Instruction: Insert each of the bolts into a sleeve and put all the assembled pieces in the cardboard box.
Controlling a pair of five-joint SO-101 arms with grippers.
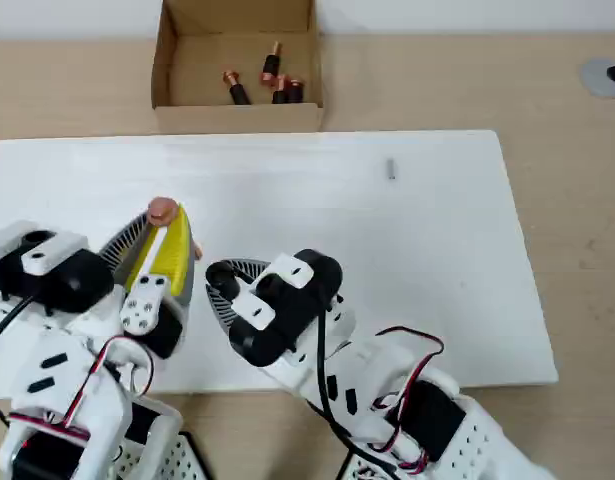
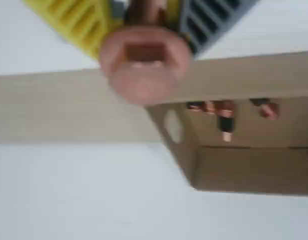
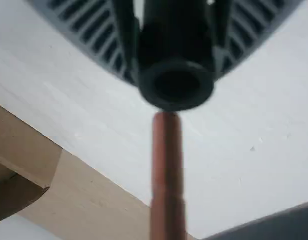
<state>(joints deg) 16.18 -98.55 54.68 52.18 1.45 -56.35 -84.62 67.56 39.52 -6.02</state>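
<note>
Bolt [image 3: 166, 175] tip at sleeve [image 3: 176, 85] mouth

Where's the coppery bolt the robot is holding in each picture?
High view: the bolt pokes out of the left pincer, over the white board.
Left wrist view: its round head faces the camera, close up.
Right wrist view: its shaft points at the black sleeve.
Shared landmark: the white board.

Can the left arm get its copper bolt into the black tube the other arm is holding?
Probably yes: the left claw holds the bolt, its tip right at the open mouth of the tube in the right claw, with nothing between.
</note>
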